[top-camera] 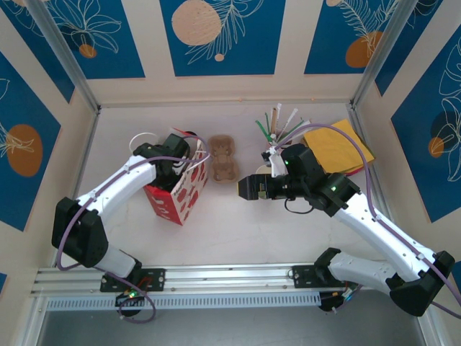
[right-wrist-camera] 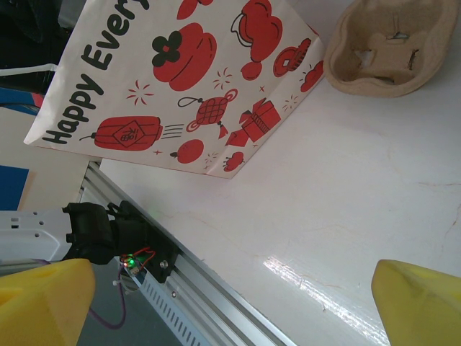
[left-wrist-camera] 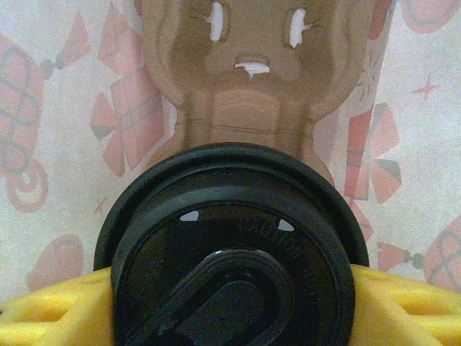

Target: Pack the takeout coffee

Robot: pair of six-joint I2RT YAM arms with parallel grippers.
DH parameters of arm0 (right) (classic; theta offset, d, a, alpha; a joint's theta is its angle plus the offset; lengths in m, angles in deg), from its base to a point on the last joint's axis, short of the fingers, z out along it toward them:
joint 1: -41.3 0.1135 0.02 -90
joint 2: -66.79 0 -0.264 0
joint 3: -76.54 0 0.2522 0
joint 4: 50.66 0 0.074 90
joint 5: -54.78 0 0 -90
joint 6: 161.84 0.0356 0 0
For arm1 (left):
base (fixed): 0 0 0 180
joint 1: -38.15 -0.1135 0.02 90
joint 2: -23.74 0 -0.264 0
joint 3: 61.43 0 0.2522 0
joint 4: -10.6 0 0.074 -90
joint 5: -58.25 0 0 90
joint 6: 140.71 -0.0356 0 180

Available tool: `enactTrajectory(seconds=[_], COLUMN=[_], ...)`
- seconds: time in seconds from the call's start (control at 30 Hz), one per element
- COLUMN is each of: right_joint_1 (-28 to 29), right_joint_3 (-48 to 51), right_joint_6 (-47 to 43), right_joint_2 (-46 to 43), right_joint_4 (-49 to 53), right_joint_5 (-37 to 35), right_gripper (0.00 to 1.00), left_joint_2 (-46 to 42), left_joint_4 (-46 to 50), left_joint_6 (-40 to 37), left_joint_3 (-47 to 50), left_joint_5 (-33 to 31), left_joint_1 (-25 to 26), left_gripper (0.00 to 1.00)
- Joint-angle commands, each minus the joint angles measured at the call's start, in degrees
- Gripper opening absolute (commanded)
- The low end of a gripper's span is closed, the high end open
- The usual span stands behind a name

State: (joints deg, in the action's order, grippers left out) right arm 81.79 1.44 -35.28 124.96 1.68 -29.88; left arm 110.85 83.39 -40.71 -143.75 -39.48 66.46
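Coffee held by the left gripper inside the paper bag.
Its round, glossy black lid is turned to the wrist camera, so the axis runs away from it. The cup body is hidden. Yellow fingers are pressed on both sides. A brown moulded carrier is seen behind. The right gripper is spread wide and empty.

You look down on the white desk from above; the right wrist camera, lower, shares the brown pulp cup carrier.
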Motion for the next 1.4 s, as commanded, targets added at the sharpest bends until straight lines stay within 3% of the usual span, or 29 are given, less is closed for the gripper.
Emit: enactTrajectory(seconds=[0.0,1.37], right_joint_1=[-0.16,-0.15], right_joint_3=[0.61,0.39], right_joint_6=[0.71,0.65], right_joint_2=[-1.13,-1.11], right_joint_4=[0.26,0.22], right_joint_5=[0.37,0.35], right_gripper=[0.99,0.99], left_joint_2=[7.73,7.37], left_joint_4=[-4.01,-3.83], left_joint_6=[0.51,0.60], left_joint_3=[7.98,7.97], left_joint_5=[0.78,0.71], left_joint_1=[-1.25,-1.28], left_gripper=[0.68,0.72])
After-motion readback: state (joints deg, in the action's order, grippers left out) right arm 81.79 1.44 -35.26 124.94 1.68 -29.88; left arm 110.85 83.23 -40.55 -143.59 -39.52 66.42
